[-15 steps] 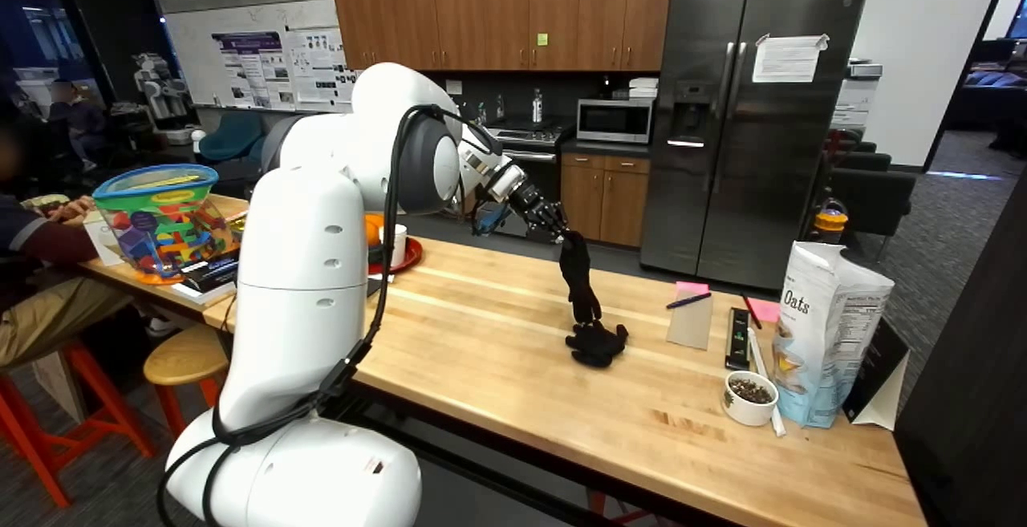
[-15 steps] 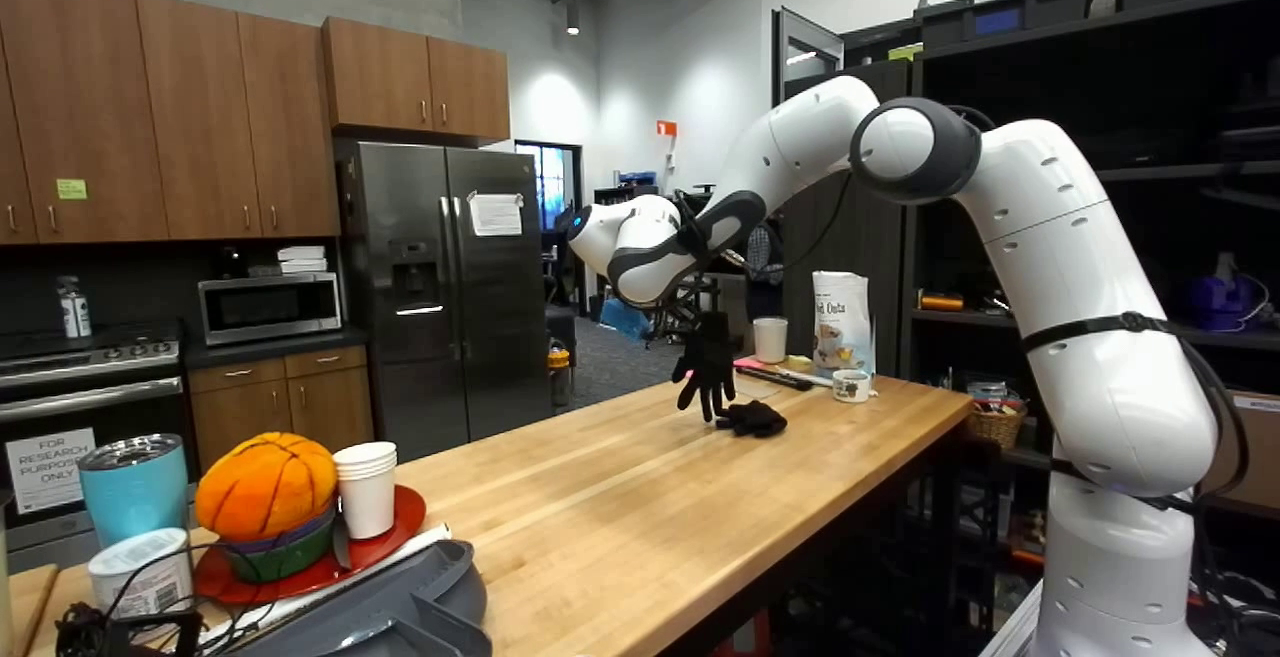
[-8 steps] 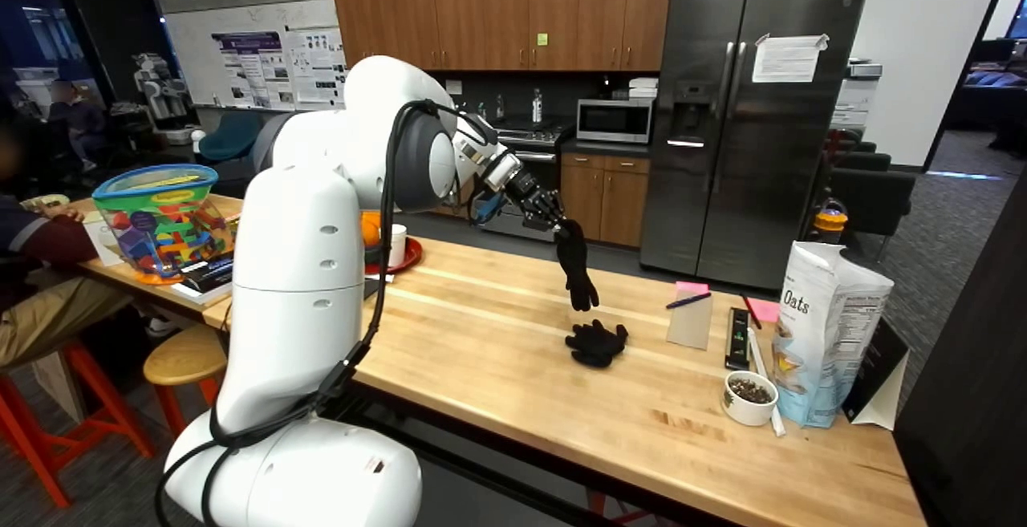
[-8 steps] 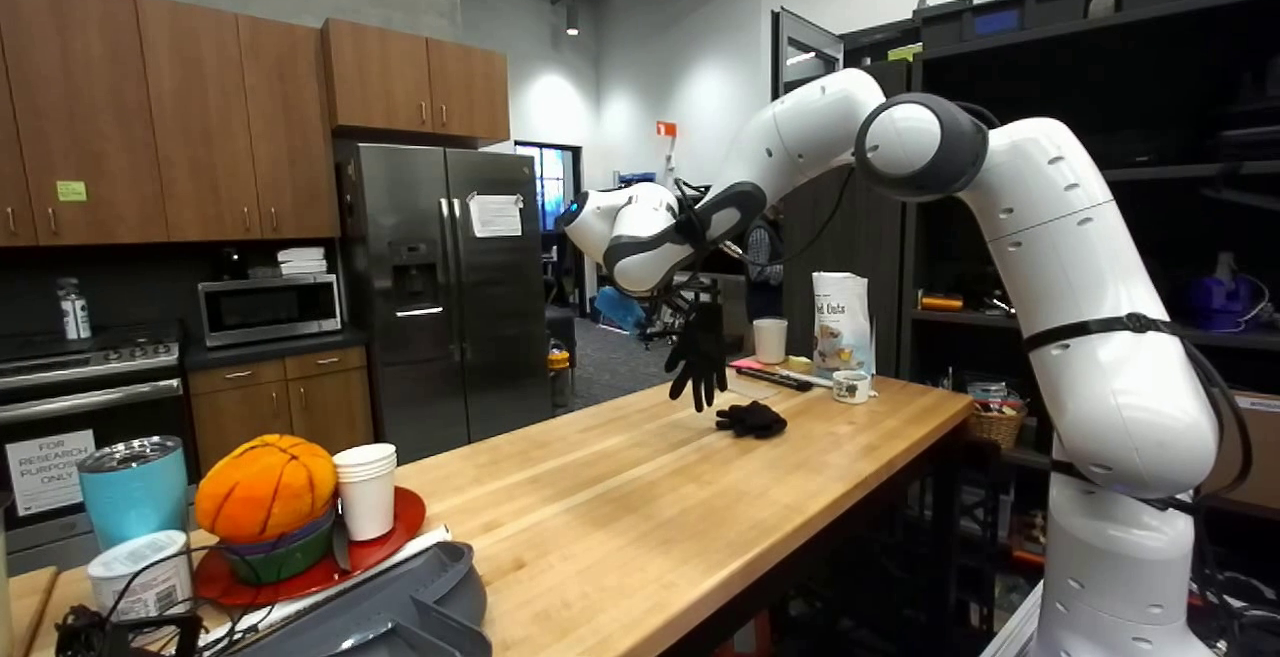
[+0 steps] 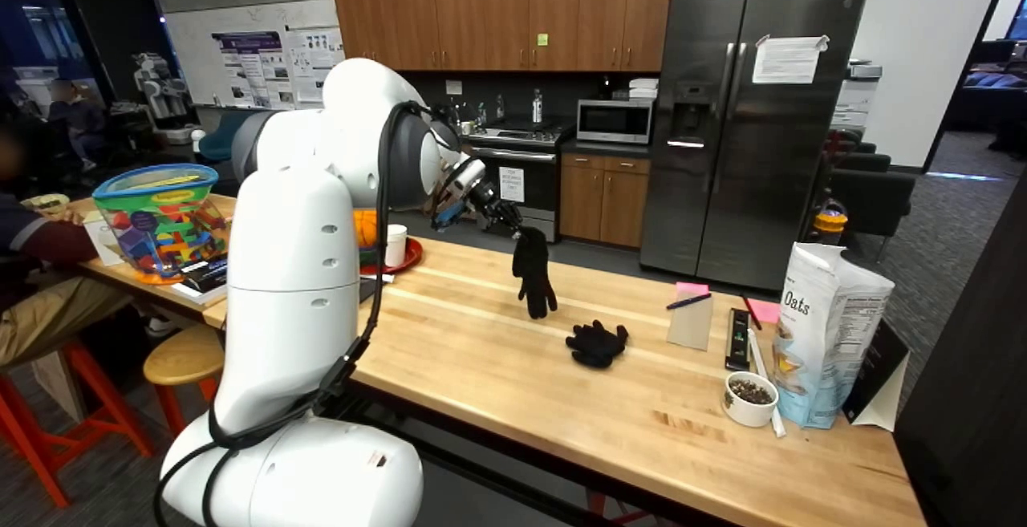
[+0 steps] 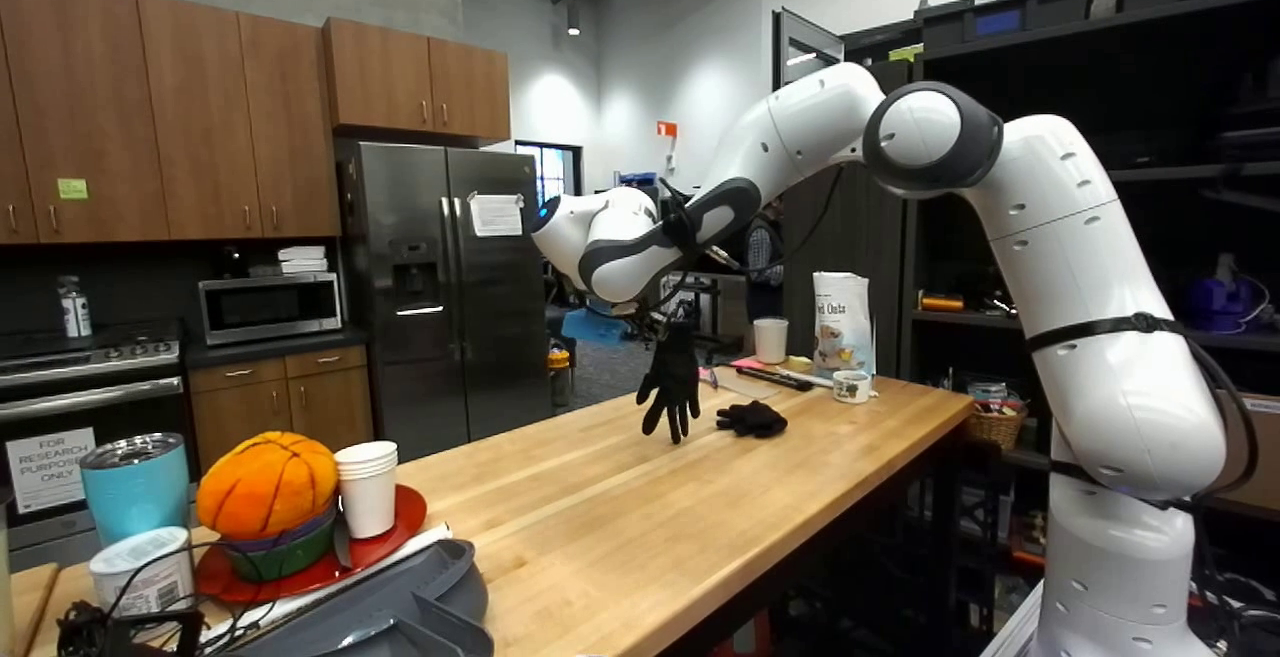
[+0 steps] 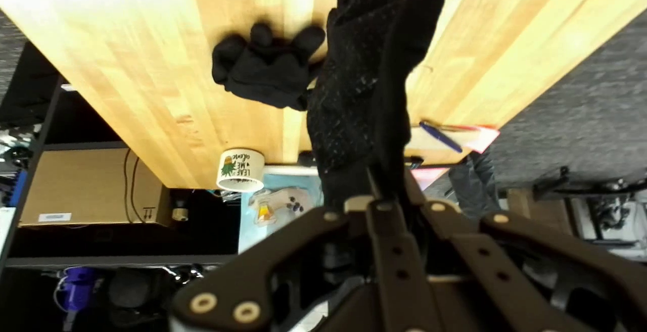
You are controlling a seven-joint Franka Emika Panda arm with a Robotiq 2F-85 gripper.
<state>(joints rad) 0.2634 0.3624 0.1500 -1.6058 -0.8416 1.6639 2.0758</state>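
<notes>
A black knitted glove (image 5: pixel 533 270) hangs fingers down from my gripper (image 5: pixel 517 230), which is shut on its cuff. Seen from the wrist, this glove (image 7: pixel 361 89) stretches away from the gripper (image 7: pixel 396 185) and covers much of the upper middle. Another black glove (image 5: pixel 596 344) lies crumpled on the wooden table (image 5: pixel 473 358), apart from the hanging one. This lying glove (image 6: pixel 752 420) is right of the held glove (image 6: pixel 672 382) in both exterior views. The exact gap between the hanging fingertips and the tabletop is hard to judge.
An oats bag (image 5: pixel 830 334), a small white cup (image 5: pixel 750 399), a black marker box (image 5: pixel 737 338) and a blue pen (image 5: pixel 688 300) occupy one table end. Towards the opposite end are a red plate (image 6: pixel 408 522), stacked paper cups (image 6: pixel 366 487) and a grey tray (image 6: pixel 400 602).
The held glove has moved away from beside the lying glove and shifted left in both exterior views. The arm has moved with it; the lying glove has stayed put.
</notes>
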